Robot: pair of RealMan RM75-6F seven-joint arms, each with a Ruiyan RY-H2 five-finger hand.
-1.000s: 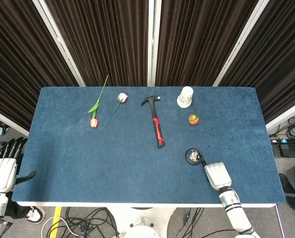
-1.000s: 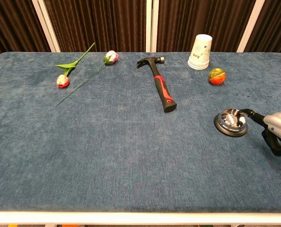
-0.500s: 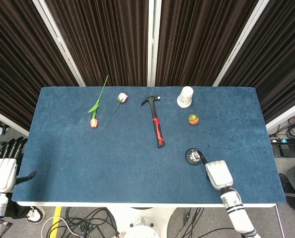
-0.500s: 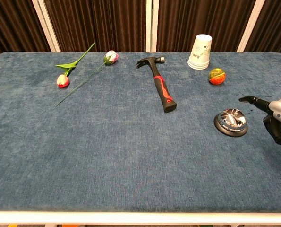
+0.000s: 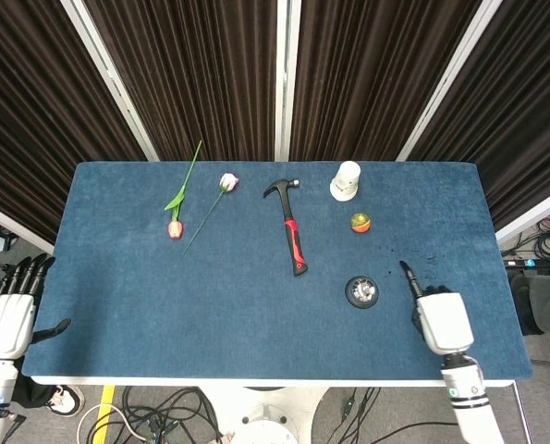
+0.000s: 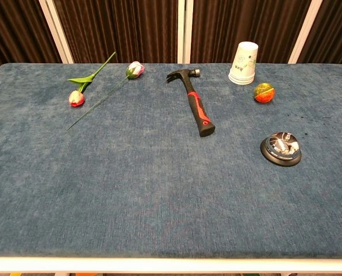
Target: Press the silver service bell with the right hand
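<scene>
The silver service bell point(image 5: 361, 291) point(image 6: 281, 148) stands on its black base on the blue table, right of the middle and towards the front. My right hand point(image 5: 440, 319) is to the right of the bell and apart from it, near the front edge. One finger points away from me and the rest look curled in; it holds nothing. The chest view does not show this hand. My left hand point(image 5: 6, 316) hangs off the table's front left corner with its fingers spread and nothing in it.
A red-and-black hammer point(image 5: 294, 231) point(image 6: 198, 109) lies in the middle of the table. Behind the bell sit a small orange ball point(image 5: 360, 222) point(image 6: 264, 92) and an upturned paper cup point(image 5: 346, 180) point(image 6: 243, 63). Two tulips point(image 5: 175, 228) point(image 5: 226, 182) lie at the back left.
My right hand has lifted its finger off the bell and drawn back to the right, leaving the chest view. The bell and the left hand have not moved.
</scene>
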